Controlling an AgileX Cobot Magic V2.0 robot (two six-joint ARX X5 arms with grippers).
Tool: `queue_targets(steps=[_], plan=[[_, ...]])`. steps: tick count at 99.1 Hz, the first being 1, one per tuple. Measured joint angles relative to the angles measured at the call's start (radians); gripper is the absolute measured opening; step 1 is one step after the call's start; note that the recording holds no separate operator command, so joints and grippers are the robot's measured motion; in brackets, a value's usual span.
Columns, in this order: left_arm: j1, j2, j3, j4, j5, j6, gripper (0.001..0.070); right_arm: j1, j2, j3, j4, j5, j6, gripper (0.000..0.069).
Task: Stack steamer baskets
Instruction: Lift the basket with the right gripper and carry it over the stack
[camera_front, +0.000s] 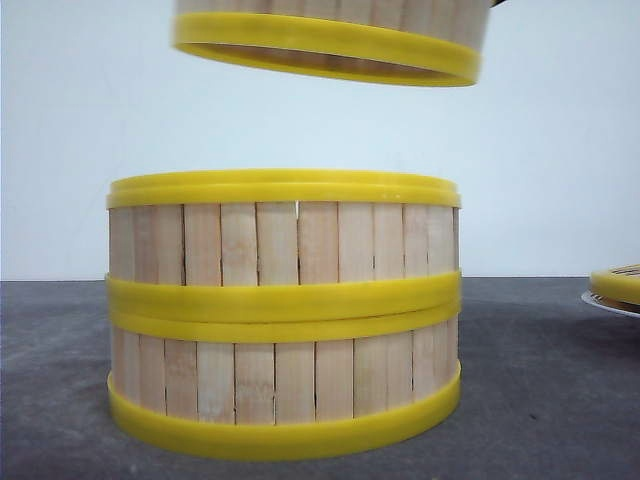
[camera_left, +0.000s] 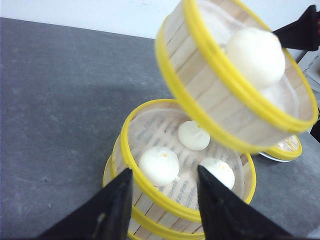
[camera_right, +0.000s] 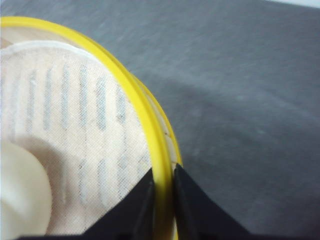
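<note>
Third steamer basket (camera_front: 330, 45): hanging in the air above the two-basket stack (camera_front: 285, 315), clear of it and sitting slightly rightward. Right gripper (camera_right: 162, 200): fingers clamping its yellow rim. Left gripper (camera_left: 165, 200): fingers standing apart, holding nothing, hovering just beside the stack. Contents: buns (camera_left: 159, 166) lying in the top stacked basket, one bun (camera_left: 255, 52) riding in the raised one. Risk: the one-sided rim pinch is letting the basket tilt, likely catching a rim edge or rolling the bun

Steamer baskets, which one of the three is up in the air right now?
The basket held by the right gripper, the raised basket. It hangs tilted above the other two, the upper stacked basket and bottom basket, which sit on the table.
</note>
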Motion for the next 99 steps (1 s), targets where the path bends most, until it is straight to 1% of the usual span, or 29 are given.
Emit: queue_targets(steps=[20, 38, 64, 99], plan=[[0.0, 0.0, 0.0, 0.0, 0.0, 0.0, 0.0231, 0.041, 0.076, 0.0, -0.023, -0.003, -0.004, 0.0036], [0.0, 0.0, 0.0, 0.0, 0.007, 0.0, 0.0231, 0.052, 0.138, 0.0, -0.064, 0.027, -0.027, 0.0036], [0.0, 0.0, 0.0, 0.0, 0.007, 0.0, 0.0231, 0.061, 0.14, 0.0, -0.082, 0.026, -0.037, 0.0036], [0.0, 0.0, 0.0, 0.0, 0.007, 0.004, 0.0231, 0.064, 0.161, 0.0, -0.106, -0.013, -0.052, 0.0036]])
